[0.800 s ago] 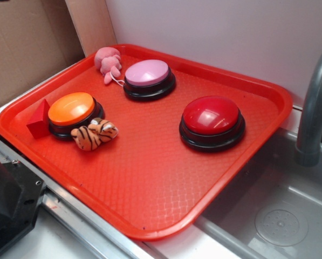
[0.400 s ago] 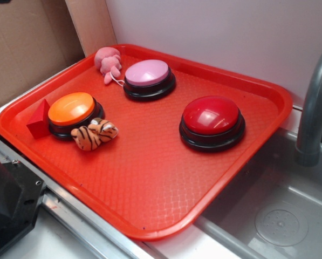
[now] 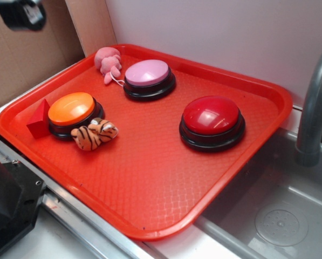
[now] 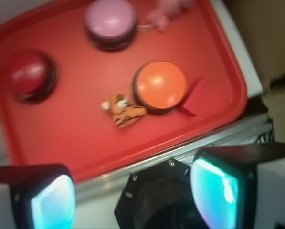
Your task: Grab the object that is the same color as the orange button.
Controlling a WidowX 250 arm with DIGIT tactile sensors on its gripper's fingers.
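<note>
A small plush tiger (image 3: 94,134), orange with black stripes, lies on the red tray (image 3: 150,183) and touches the front right of the orange button (image 3: 72,110). From the wrist view the tiger (image 4: 124,110) sits just left of the orange button (image 4: 160,86), far below the camera. My gripper (image 3: 20,13) shows only at the top left corner of the exterior view, high above and behind the tray. In the wrist view the gripper (image 4: 132,191) stands open, its fingers wide apart with nothing between them.
On the tray are also a pink plush toy (image 3: 108,62), a pink button (image 3: 148,75), a red button (image 3: 211,120) and a red wedge block (image 3: 38,120). A grey sink (image 3: 279,216) and faucet (image 3: 314,108) stand right. The black robot base (image 3: 4,210) is front left.
My gripper has come into the top left corner of the exterior view. Nothing on the tray has moved.
</note>
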